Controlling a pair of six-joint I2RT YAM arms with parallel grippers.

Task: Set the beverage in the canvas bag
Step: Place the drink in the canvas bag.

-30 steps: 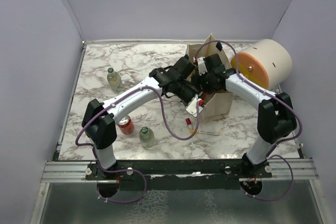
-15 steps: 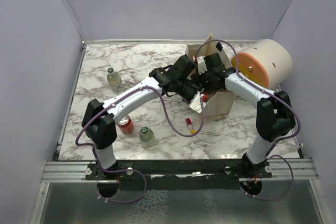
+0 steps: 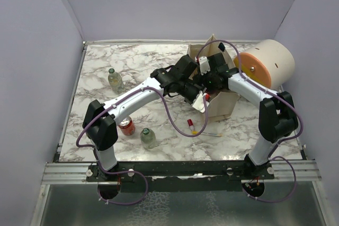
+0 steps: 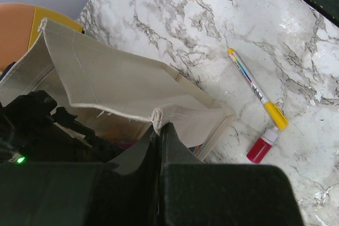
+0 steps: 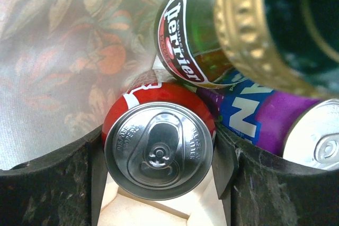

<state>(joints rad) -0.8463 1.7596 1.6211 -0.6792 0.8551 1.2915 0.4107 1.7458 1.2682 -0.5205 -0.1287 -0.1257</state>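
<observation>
Beverage for this step was taken to be the red aluminium can (image 5: 158, 146) with a silver pull-tab lid, seen from straight above and clasped on both flanks by the black fingers of the right gripper (image 5: 160, 157). It was already well inside the beige canvas bag (image 4: 122, 86), so the step in hand was judged to be the set-down itself. Whether its base was resting on anything could not be told. The next move was judged to call for a slight descent until the can is borne. The fingers would then be parted and lifted straight out, with the neighbours left unknocked.

The can looked undented and upright, its tab flat. At its 1 o'clock a green glass bottle with a red-and-white label (image 5: 190, 41) was tilted against it, and at 3 o'clock a purple-and-blue can (image 5: 265, 120) was packed close.

The bag's near rim was pinched between the clenched fingers of the left gripper (image 4: 159, 129), by which the mouth was held open. In the overhead view the bag stood at about 2 o'clock of the white marble table (image 3: 148, 62), with a cream-and-orange cylinder (image 3: 267, 64) at its 2 o'clock. A yellow-capped marker pen (image 4: 257, 88) and a small red bottle (image 4: 260, 149) lay at its 7 o'clock. Well apart, toward 8 o'clock of the table, another red can (image 3: 126, 126) and a clear glass bottle (image 3: 148, 137) were seen.
</observation>
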